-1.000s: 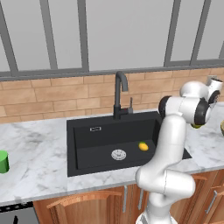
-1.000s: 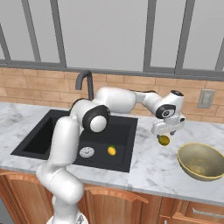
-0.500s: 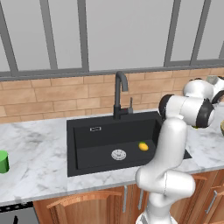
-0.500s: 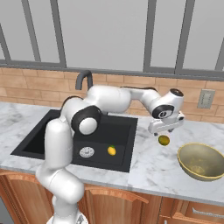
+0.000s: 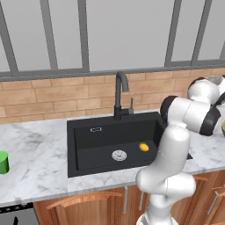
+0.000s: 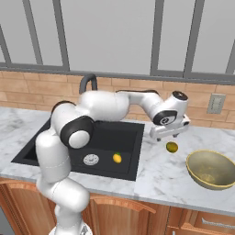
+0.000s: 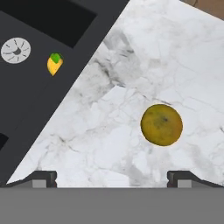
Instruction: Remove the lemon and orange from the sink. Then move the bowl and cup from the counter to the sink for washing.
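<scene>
Now the orange [image 6: 171, 147] on bare marble between sink [image 6: 131, 166] edge and bowl [image 6: 211, 168], end effector [image 6: 170, 134] wide open above

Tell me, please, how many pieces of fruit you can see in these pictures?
2. The lemon lies in the sink, beside the drain. The orange rests on the counter right of the sink, between it and the bowl. Nothing suggests hidden ones.

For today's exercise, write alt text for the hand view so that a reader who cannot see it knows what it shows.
The orange lies on the white marble counter, above and between the open gripper fingertips. At upper left is the black sink, with the lemon lying near its silver drain.
</scene>
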